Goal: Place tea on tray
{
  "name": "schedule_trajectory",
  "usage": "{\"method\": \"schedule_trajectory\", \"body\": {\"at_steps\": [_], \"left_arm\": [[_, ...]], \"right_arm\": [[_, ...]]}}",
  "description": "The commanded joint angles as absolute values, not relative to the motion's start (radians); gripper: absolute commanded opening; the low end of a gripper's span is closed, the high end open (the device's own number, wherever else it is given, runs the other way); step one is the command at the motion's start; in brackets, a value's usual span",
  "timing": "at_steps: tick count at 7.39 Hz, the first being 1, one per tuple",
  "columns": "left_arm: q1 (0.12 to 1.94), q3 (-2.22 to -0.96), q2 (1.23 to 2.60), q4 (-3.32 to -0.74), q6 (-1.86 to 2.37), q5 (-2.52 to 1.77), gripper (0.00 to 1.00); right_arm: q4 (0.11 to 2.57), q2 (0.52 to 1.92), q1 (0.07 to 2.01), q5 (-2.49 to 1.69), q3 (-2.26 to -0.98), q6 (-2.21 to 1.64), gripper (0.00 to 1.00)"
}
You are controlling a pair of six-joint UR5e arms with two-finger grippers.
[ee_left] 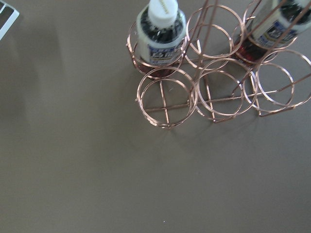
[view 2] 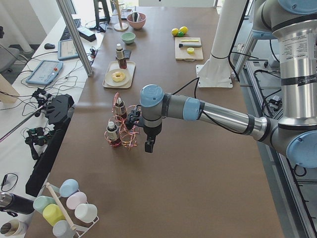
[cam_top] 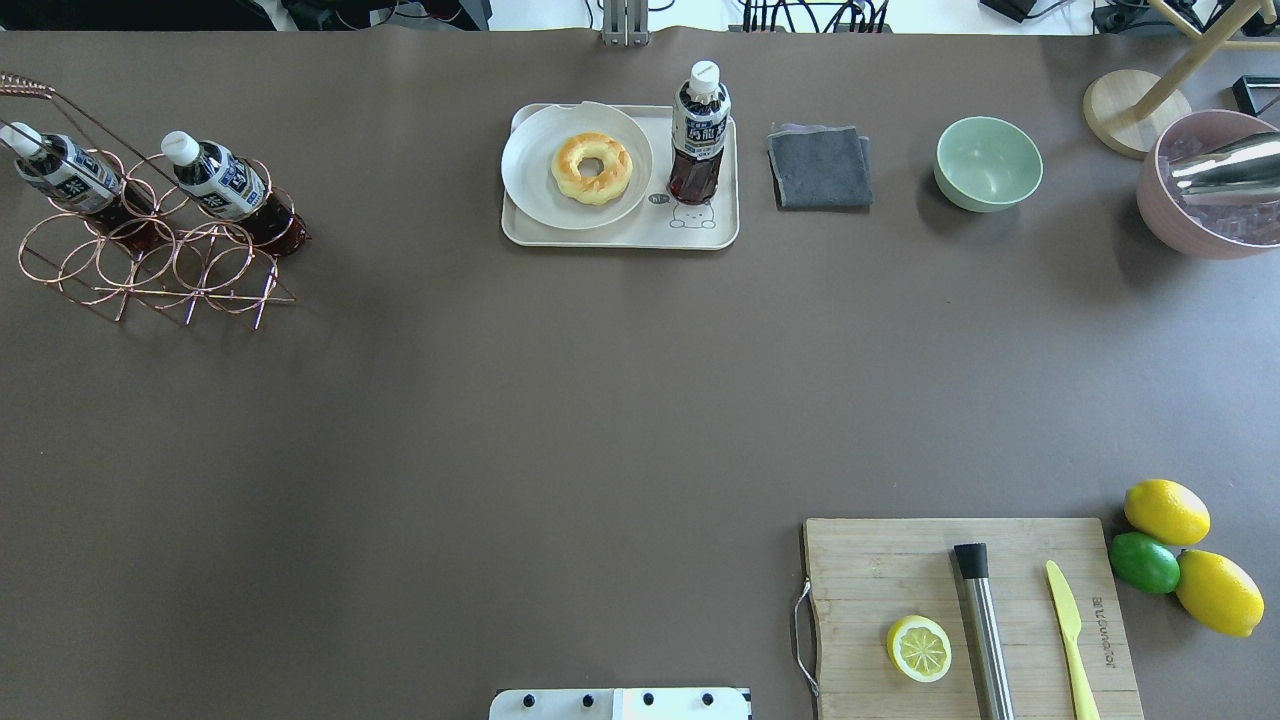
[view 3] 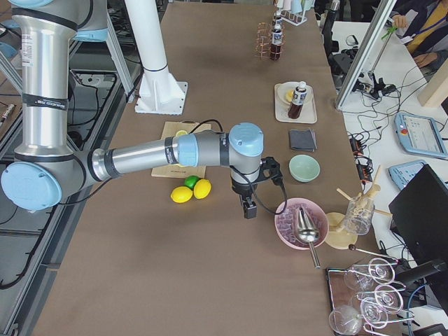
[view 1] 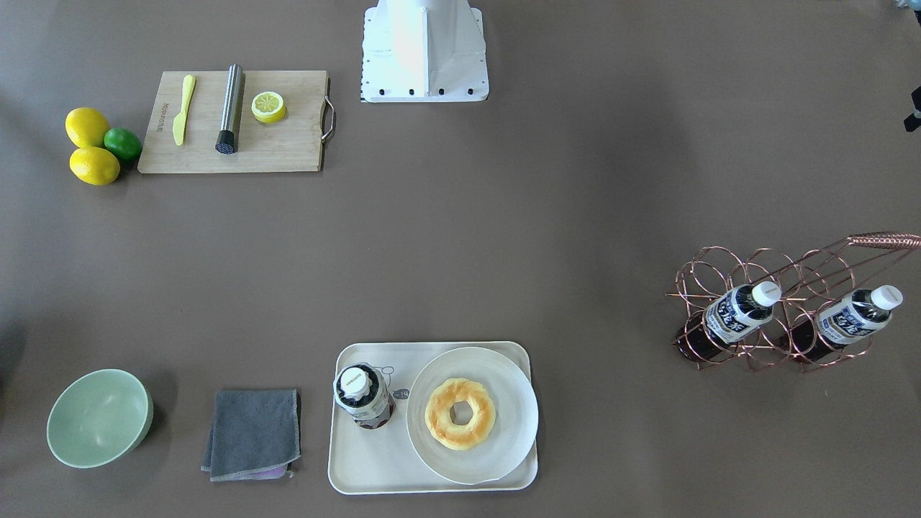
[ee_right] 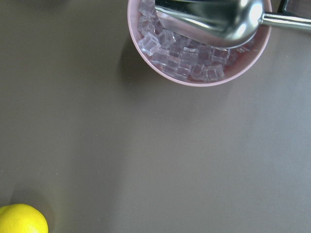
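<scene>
One tea bottle [view 1: 363, 394] stands upright on the cream-white tray [view 1: 367, 460], beside the plate; it also shows in the overhead view [cam_top: 699, 130] on the tray [cam_top: 600, 238]. Two identical bottles [view 1: 741, 313] [view 1: 856, 316] stand upright in a copper wire rack [view 1: 784, 288]. My left gripper [view 2: 148, 147] hangs over the table beside the rack, apart from the bottles. My right gripper [view 3: 248, 208] hangs near the pink ice bowl [view 3: 301, 225]. Both show only in side views, so I cannot tell if they are open or shut.
A white plate [view 1: 504, 403] with a doughnut [view 1: 460, 414] shares the tray. A grey cloth [view 1: 253, 432] and green bowl [view 1: 98, 417] lie beside it. A wooden board [view 1: 288, 144] holds a lemon half, knife and steel rod; lemons and a lime [view 1: 112, 134] sit next to it.
</scene>
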State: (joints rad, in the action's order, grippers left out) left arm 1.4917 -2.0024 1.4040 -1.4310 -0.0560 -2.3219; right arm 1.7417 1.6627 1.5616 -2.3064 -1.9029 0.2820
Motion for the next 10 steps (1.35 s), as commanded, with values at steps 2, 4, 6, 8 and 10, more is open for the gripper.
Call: {"method": "schedule_trajectory", "body": {"at_steps": [2, 4, 6, 8, 10], "left_arm": [[1.534, -1.979, 1.356, -1.466, -0.101, -2.324, 0.97], [1.658, -1.942, 1.356, -1.465, -0.144, -2.324, 0.97], [1.706, -1.931, 1.355, -1.462, -0.209, -2.326, 0.97], [1.712, -1.930, 1.338, -1.462, -0.206, -2.326, 0.97], [1.713, -1.928, 1.330, -1.463, -0.206, -2.326, 0.97]], "right_arm": [[1.741, 1.720, 1.631, -2.296, -1.896, 0.368, 1.00], [1.741, 1.704, 1.629, -2.296, -1.893, 0.357, 1.00], [1.738, 1.704, 1.620, -2.299, -1.894, 0.347, 1.00], [1.738, 1.706, 1.620, -2.298, -1.893, 0.347, 1.00], [1.738, 1.707, 1.618, -2.298, -1.893, 0.348, 1.00]]}}
